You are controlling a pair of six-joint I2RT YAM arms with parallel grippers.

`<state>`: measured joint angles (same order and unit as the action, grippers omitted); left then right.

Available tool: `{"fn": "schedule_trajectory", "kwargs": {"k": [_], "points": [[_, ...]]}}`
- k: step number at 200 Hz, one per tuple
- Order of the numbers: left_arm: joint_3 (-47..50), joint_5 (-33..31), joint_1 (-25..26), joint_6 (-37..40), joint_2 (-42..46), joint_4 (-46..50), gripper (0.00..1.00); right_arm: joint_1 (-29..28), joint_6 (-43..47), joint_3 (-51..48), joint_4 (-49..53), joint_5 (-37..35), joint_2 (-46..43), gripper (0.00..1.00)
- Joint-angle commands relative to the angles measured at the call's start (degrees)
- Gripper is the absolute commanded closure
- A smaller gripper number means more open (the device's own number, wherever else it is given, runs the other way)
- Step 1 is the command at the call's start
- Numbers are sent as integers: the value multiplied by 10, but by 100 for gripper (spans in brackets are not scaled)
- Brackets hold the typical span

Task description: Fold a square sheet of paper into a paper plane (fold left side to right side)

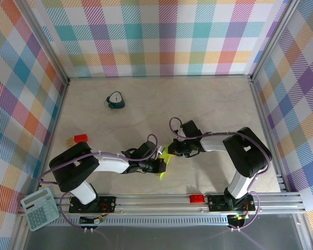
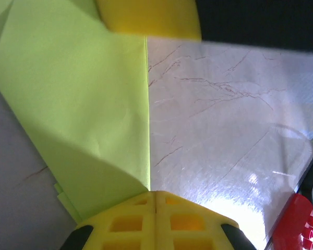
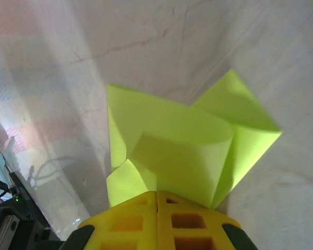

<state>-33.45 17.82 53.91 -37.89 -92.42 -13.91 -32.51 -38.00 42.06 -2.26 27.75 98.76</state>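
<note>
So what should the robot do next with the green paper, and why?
Probably press the fold down flat. The left fingers and right fingers are both shut on the sheet of paper, and its top flap curves up loosely instead of lying creased against the table.

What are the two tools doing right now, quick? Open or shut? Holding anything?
Left tool: shut, pinching the green paper.
Right tool: shut, pinching the same green paper.
</note>
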Motion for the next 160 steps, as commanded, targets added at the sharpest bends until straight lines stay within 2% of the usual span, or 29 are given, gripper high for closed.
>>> {"fn": "schedule_trajectory", "kwargs": {"k": [1, 99, 134, 160], "points": [[40, -28, 4, 3, -16, 120, 100, 23, 29, 20, 11, -38, 17, 100], [45, -43, 4, 2, 6, 127, 100, 95, 59, 95, 45, -8, 60, 100], [31, -42, -2, 18, 12, 134, 100, 96, 71, 107, 95, -17, -10, 100], [18, -38, -12, 35, 15, 129, 100, 88, 39, 62, 86, 4, -72, 100]]}}
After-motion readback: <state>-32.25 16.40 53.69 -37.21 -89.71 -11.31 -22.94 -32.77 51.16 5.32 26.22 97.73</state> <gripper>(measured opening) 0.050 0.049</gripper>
